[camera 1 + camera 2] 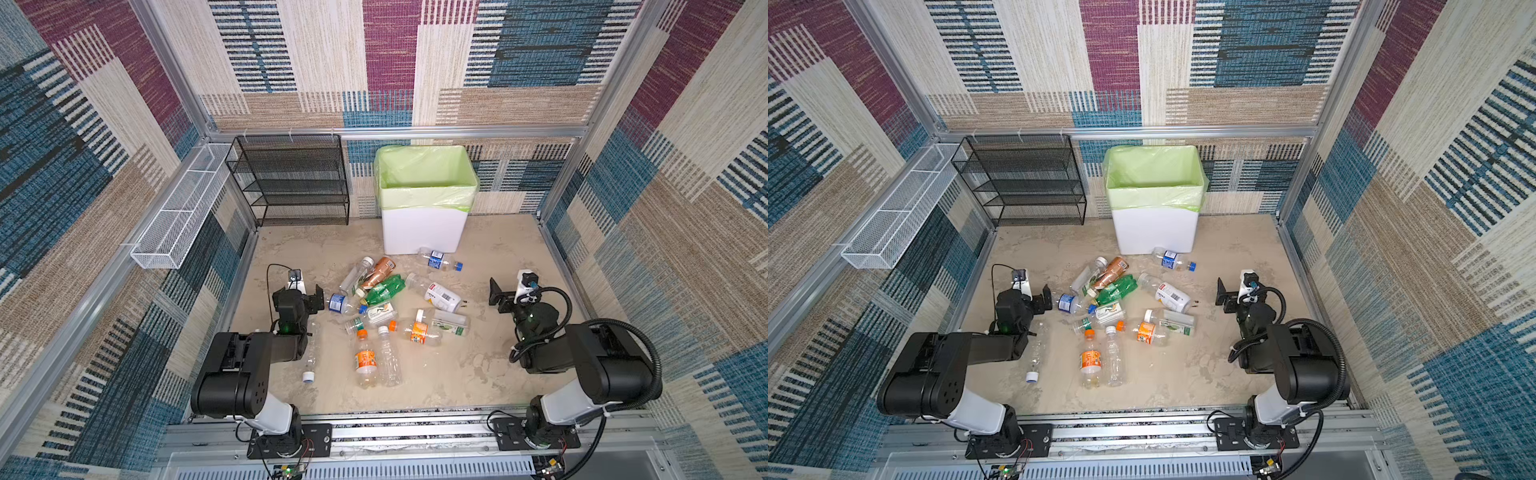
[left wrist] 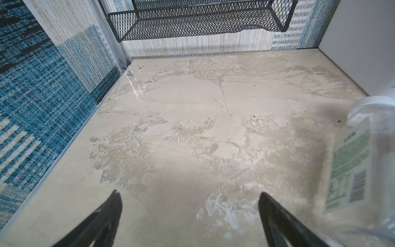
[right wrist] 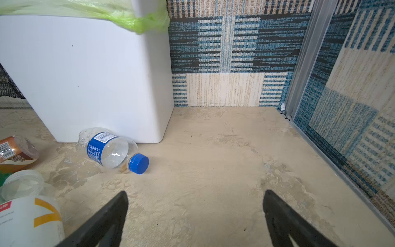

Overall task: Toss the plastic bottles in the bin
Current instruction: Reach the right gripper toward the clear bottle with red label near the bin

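While about a dozen plastic bottles point(image 1: 386, 307) lie on their sides in a loose heap at the middle of the desk point(image 1: 457, 374), the bin point(image 1: 424, 232) stands at the far edge, its pale green liner folded over the rim and its mouth open upward to take them; no bottle shows inside. Flanking the heap, the left gripper point(image 2: 189, 192) and the right gripper point(image 3: 195, 192) hang over bare desk, each with jaws spread wide and holding nothing, apparently poised for a first pick. One clear bottle with a blue label and blue cap point(image 3: 111, 151) rests touching the bin's near wall. Small print and barcodes show on it, on a white bottle with a red tag and yellow stroke point(image 3: 27, 216) and on a green-printed clear bottle point(image 2: 350, 169), but no brand name can be read
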{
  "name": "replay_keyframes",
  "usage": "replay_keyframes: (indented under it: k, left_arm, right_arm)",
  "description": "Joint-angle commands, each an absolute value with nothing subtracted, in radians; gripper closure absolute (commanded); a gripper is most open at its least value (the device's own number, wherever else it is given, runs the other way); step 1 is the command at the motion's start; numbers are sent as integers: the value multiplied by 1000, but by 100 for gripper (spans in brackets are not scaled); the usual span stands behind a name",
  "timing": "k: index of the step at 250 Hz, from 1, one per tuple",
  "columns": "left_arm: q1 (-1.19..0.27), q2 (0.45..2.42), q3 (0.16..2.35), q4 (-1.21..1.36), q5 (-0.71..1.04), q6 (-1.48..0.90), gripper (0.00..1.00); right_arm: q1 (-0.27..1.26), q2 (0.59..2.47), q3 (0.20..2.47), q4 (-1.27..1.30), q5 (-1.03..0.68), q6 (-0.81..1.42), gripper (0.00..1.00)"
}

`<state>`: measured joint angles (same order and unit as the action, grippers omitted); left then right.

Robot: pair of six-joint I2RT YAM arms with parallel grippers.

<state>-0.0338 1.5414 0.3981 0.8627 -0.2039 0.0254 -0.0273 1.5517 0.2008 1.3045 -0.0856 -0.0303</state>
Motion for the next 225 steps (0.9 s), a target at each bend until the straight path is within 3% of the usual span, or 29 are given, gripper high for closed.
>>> replay_keyframes:
  k: [1,225]
  left_arm:
    - [-31,1540,407,861,-190,10,1]
    - [0,1543,425,828,-120,-1,1]
  right_arm:
    - [-27,1549,201,1342,-84,-26,1]
    - [-43,1551,209,1328,-113,-9,2]
